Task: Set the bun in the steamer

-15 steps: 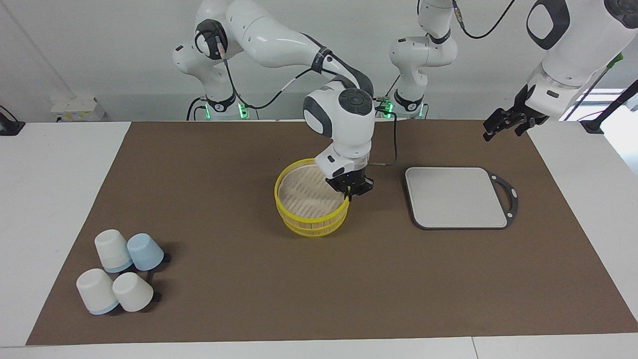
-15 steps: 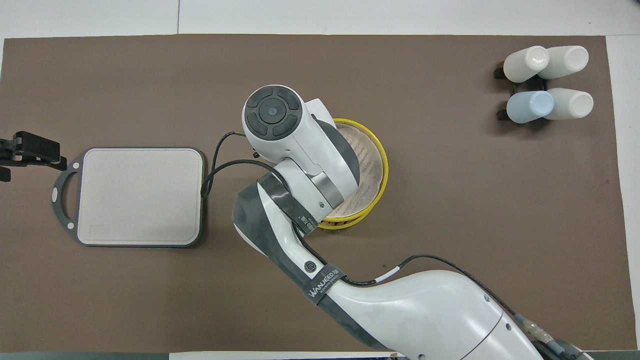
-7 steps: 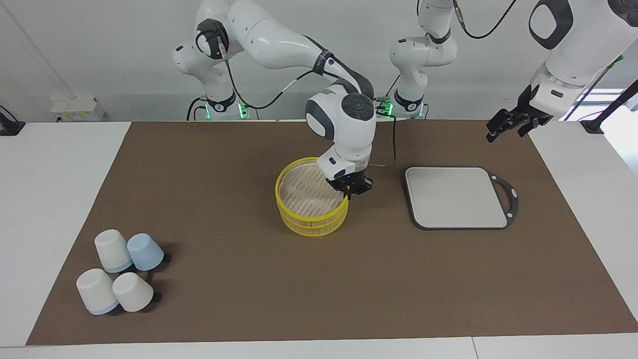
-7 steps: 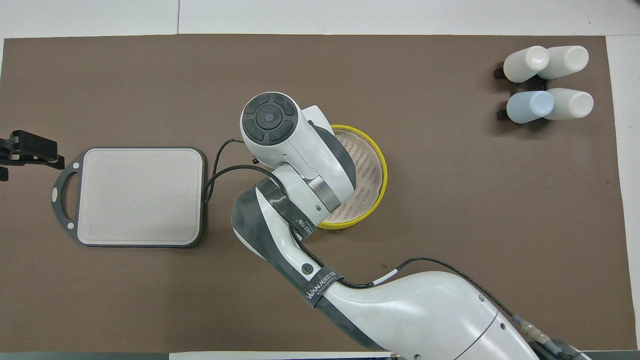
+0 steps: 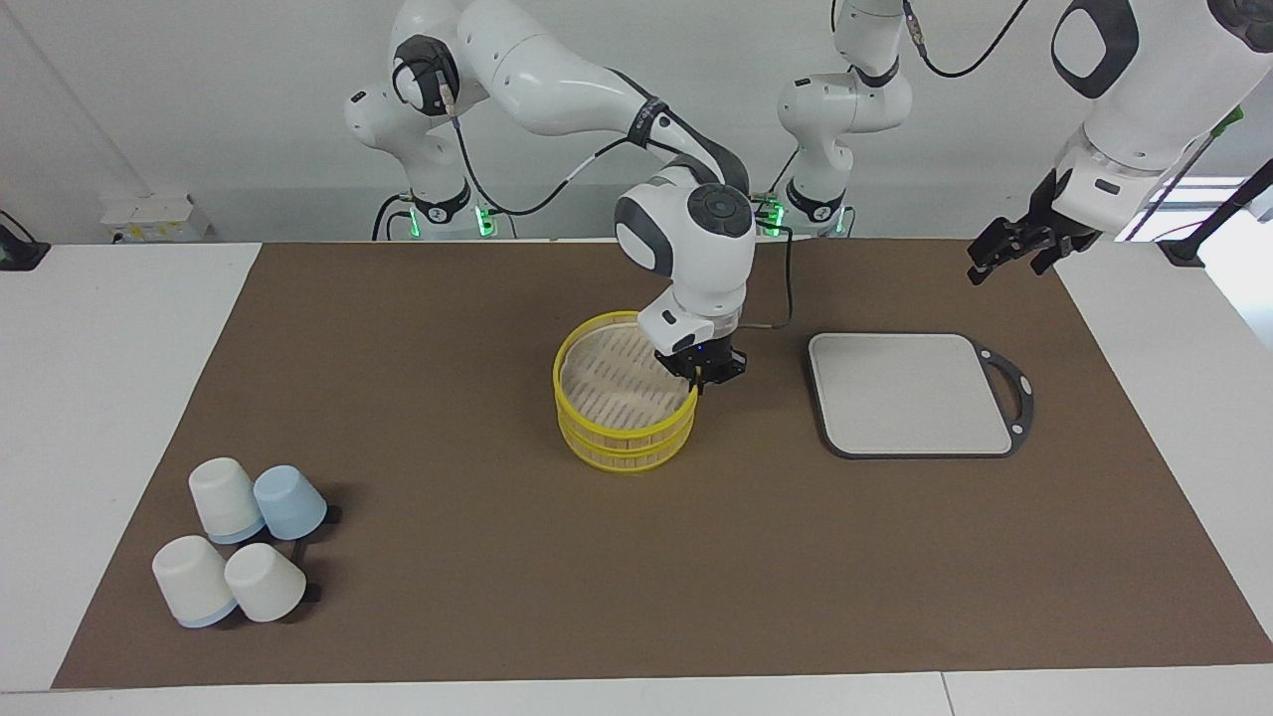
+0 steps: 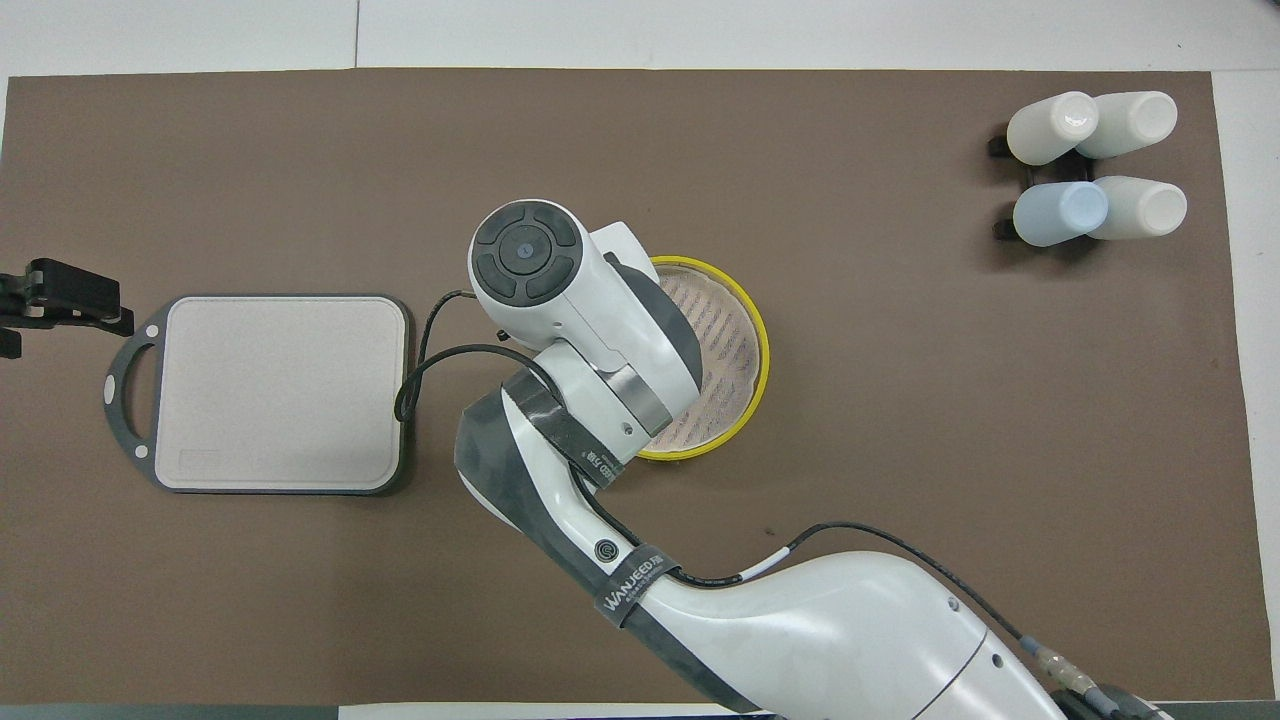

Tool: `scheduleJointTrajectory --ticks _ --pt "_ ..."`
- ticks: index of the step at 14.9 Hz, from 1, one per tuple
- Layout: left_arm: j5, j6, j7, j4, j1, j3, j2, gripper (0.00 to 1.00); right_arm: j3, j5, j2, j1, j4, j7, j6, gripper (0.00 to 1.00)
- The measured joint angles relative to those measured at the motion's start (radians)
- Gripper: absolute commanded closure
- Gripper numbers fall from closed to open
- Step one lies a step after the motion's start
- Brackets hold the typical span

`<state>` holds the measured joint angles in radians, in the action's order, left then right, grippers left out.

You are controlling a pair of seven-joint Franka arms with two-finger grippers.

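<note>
cups (image 5: 239, 542) sit clustered in the bench (image 5: 467, 617) corner at the right arm's end, farthest from the robots. none of them is the bun.

mid-bench stands the steamer (image 5: 622, 438). the slats that show are bare. the right end effector (image 5: 701, 378) is at the steamer's rim on the side toward the board, its fingertips pressed together and apparently pinching the rim. from overhead the right arm covers that side of the basket, so the grip and part of the floor are hidden.

the board (image 5: 910, 393) lies bare toward the left arm's end.

the left end effector (image 5: 1009, 249) waits, fingers spread and holding nothing, over the bench edge at the left arm's end.

no bun shows in either view, so placing looks wholly undone.
</note>
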<state>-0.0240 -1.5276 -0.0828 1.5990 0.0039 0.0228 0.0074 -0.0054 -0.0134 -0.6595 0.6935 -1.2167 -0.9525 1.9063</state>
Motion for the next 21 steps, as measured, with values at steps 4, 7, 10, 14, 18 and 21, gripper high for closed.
scheduleJointTrajectory --ticks 4,7,10,14,18,21 --pt "0.000 -0.006 0.000 0.000 0.004 -0.005 0.000 0.00 0.000 0.000 0.027 0.001 -0.052 0.001 0.042 0.00" --pt "0.000 -0.015 0.011 0.000 0.004 -0.009 0.000 0.00 0.000 0.016 0.038 0.003 -0.060 0.029 0.041 0.00" --pt "0.000 -0.020 0.025 0.000 0.005 -0.009 0.000 0.00 -0.005 0.022 0.080 -0.003 -0.056 0.048 0.039 0.00" --pt "0.000 -0.022 0.026 0.000 0.005 -0.010 0.000 0.00 -0.010 0.023 0.229 -0.114 -0.053 0.265 -0.125 0.00" --pt "0.000 -0.043 0.027 0.000 0.005 -0.025 0.000 0.00 -0.015 0.022 0.357 -0.294 -0.062 0.622 -0.340 0.00" --pt "0.000 -0.049 0.027 0.000 0.005 -0.039 0.000 0.00 -0.016 0.022 0.418 -0.412 -0.119 0.796 -0.370 0.00"
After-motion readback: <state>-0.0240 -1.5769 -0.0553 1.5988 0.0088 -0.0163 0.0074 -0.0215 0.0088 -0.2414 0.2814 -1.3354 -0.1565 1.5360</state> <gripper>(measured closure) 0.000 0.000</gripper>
